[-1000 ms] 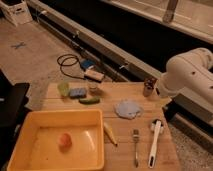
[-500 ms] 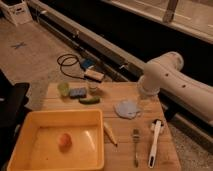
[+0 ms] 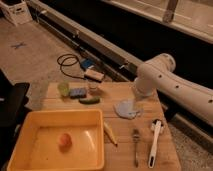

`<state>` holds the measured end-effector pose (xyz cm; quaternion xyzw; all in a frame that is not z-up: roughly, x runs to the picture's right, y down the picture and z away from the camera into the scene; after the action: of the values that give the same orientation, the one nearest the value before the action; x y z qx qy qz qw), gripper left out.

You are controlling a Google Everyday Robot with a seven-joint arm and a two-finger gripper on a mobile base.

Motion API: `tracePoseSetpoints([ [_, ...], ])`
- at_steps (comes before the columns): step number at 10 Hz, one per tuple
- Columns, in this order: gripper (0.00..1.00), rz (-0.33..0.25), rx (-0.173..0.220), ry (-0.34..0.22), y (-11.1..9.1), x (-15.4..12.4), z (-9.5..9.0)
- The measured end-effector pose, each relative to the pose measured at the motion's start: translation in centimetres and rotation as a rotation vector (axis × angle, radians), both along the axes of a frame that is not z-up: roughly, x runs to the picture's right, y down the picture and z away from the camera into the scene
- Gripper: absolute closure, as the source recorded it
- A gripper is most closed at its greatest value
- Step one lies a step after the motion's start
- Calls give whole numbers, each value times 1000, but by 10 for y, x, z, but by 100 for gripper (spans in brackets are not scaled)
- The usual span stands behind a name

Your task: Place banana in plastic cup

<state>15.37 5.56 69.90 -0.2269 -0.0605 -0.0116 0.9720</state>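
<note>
Yellow bin (image 3: 30, 145) sits on the near-left part of the wooden table (image 3: 165, 160), with a small orange ball (image 3: 64, 140) inside. Beyond the bin, at the far-left of the tabletop, stands the plastic cup (image 3: 63, 88), translucent light green and upright. Just right of it lies a blue sponge (image 3: 78, 92). A small clear jar (image 3: 92, 86) stands close by on the far side, and a dark green cucumber (image 3: 89, 100) lies nearer, just in front of the sponge. On the floor beyond the table is a coiled black cable (image 3: 67, 64).

The banana (image 3: 110, 133), pale yellow and slim, lies flat on the wood just beside the bin's right wall, well apart from the cup.

Right of centre lies a crumpled blue-grey cloth (image 3: 127, 108). Near it, toward the front edge, are a fork (image 3: 135, 145) and then a white-handled brush (image 3: 155, 142), both lying roughly lengthwise.

White arm (image 3: 175, 87) reaches in from the right. Its end, with the gripper (image 3: 135, 95), hangs over the far-right part of the table, just above the cloth's far edge and well apart from both banana and cup. Nothing is seen in the gripper; I cannot tell whether it is apart or together.
</note>
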Motion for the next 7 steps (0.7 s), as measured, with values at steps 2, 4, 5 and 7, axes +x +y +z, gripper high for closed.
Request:
tracePoseSetpoints([
  [2, 35, 10, -11, -4, 4, -3, 2],
  [4, 35, 70, -45, -27, 18, -17, 15],
  [5, 35, 95, -58, -38, 24, -21, 18],
  [7, 35, 148, -82, -60, 36, -34, 21],
])
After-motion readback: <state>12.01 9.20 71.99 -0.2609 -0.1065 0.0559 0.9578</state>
